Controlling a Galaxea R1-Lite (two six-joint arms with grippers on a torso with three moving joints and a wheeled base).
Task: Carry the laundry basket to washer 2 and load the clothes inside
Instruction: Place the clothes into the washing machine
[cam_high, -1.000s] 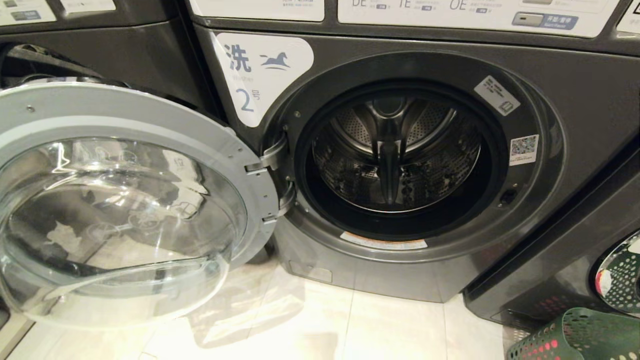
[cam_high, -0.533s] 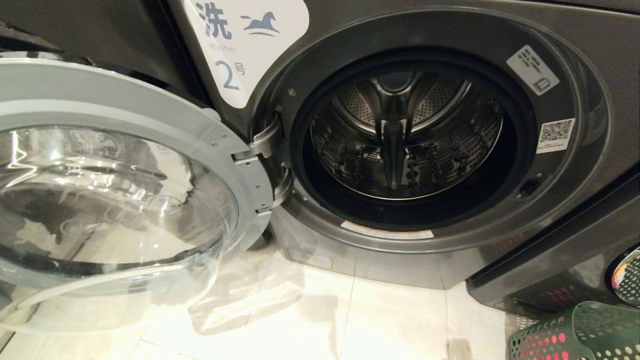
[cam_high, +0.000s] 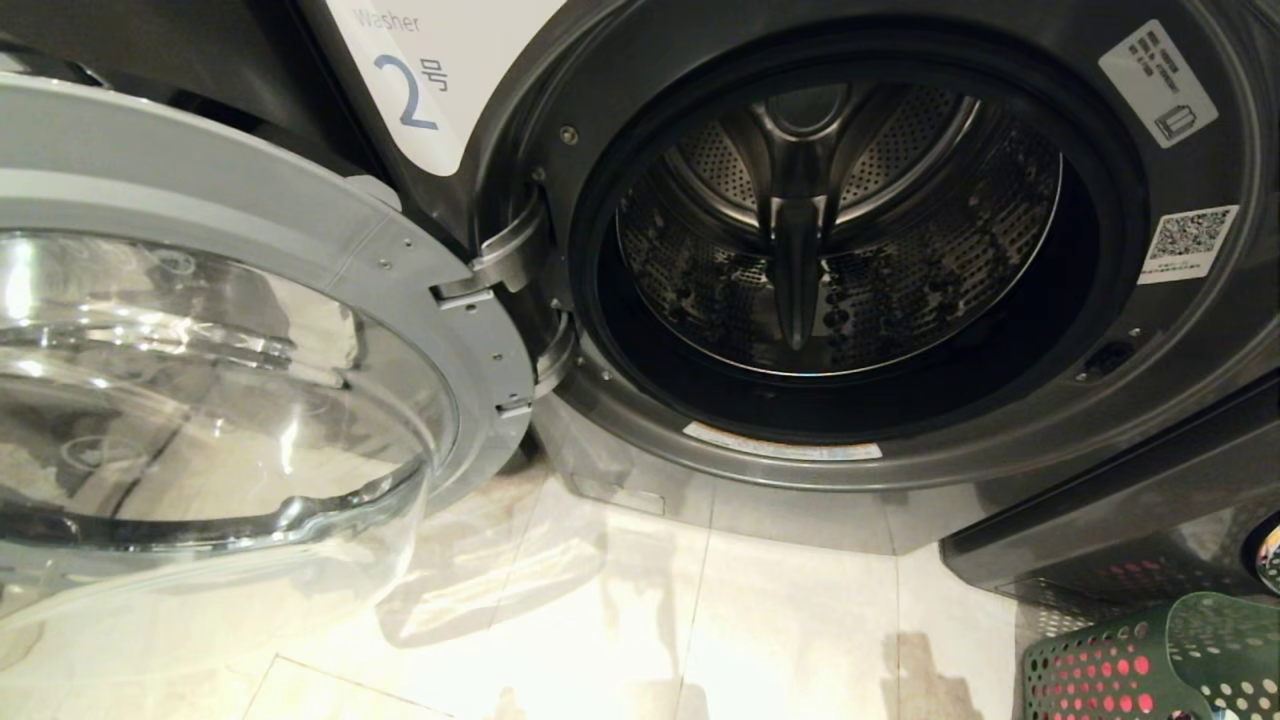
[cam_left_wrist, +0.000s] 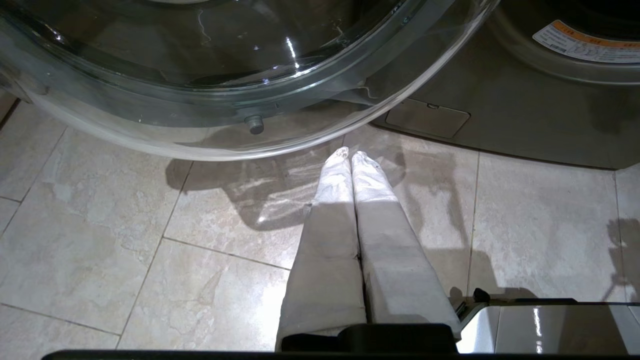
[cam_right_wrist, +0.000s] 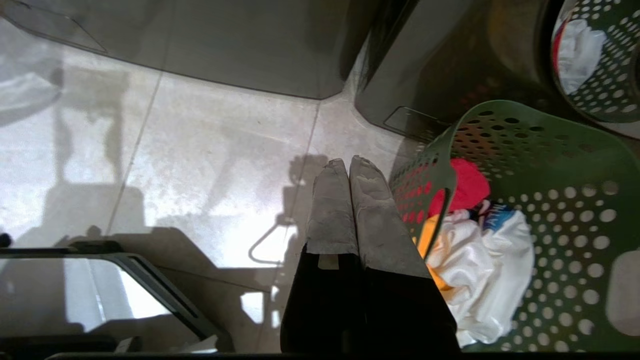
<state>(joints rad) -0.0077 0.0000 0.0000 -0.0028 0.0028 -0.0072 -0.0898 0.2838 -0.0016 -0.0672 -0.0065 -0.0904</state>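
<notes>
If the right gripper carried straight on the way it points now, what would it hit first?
Most likely the bare floor tile: the shut right gripper points down at it, just beside the laundry basket rim. Depth is unclear, but nothing else shows in that line.

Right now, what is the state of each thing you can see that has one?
washer 2: door open, drum shows no clothes.
door: swung fully open to the left.
basket: on the floor, upright, not held.
clothes: inside the basket.
left end effector: shut, empty.
right end effector: shut, empty, beside the basket.
</notes>
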